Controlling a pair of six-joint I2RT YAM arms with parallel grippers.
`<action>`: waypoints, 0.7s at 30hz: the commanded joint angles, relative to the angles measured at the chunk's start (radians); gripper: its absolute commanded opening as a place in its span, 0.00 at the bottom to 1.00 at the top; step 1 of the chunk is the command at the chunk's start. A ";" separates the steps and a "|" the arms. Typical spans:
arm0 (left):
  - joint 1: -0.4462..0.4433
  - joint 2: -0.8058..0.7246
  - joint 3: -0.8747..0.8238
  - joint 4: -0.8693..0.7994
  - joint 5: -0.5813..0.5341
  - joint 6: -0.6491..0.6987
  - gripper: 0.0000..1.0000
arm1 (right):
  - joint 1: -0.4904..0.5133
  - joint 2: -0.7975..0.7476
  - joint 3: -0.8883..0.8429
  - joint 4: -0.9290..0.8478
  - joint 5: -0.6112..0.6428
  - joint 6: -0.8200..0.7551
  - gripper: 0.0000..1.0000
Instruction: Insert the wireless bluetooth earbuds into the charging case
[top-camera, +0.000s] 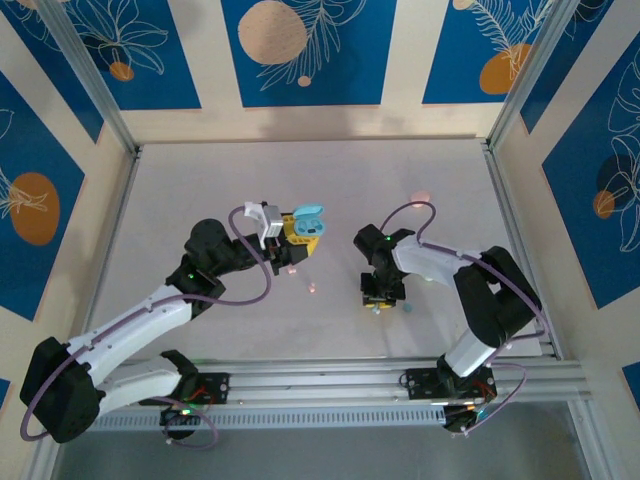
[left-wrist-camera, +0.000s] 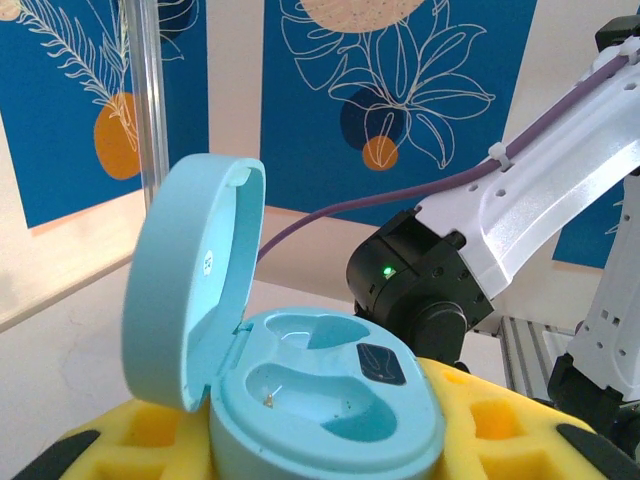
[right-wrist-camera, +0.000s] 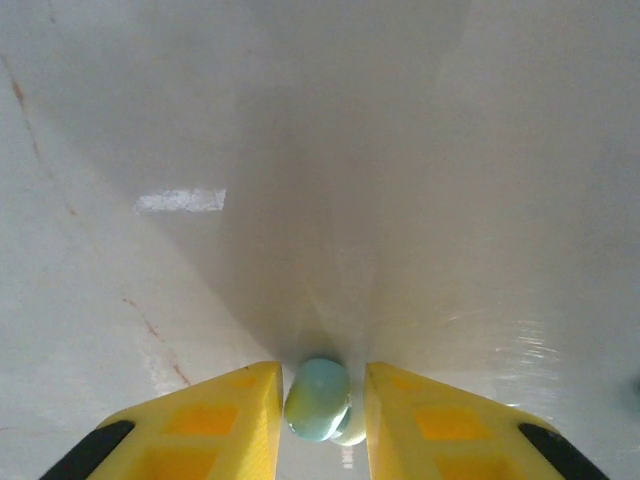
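The pale teal charging case (left-wrist-camera: 330, 400) is held above the table with its lid (left-wrist-camera: 190, 280) hinged up, and both moulded wells are empty. My left gripper (left-wrist-camera: 325, 455) is shut on its base, with yellow fingers (left-wrist-camera: 500, 420) on either side; from above the case (top-camera: 310, 218) sits at the left gripper (top-camera: 298, 232). My right gripper (top-camera: 378, 303) points down at the table. A teal earbud (right-wrist-camera: 318, 398) lies on the table between its parted yellow fingers (right-wrist-camera: 200, 420), close against the left one and near the right one.
Two small pink specks (top-camera: 313, 288) (top-camera: 292, 270) lie on the white table between the arms, and a pale pink blob (top-camera: 421, 197) sits further back. The right arm (left-wrist-camera: 560, 190) stands to the right of the case. Aluminium rails (top-camera: 400, 380) edge the near side.
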 joint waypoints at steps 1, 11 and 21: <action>-0.008 -0.017 -0.007 0.002 -0.008 0.026 0.25 | 0.008 0.013 0.024 -0.038 0.002 -0.016 0.29; -0.007 -0.012 -0.006 0.005 -0.006 0.021 0.25 | 0.008 0.023 0.036 -0.028 0.011 -0.022 0.28; -0.008 -0.016 -0.001 -0.010 -0.005 0.029 0.26 | 0.005 0.046 0.058 -0.043 0.017 -0.027 0.29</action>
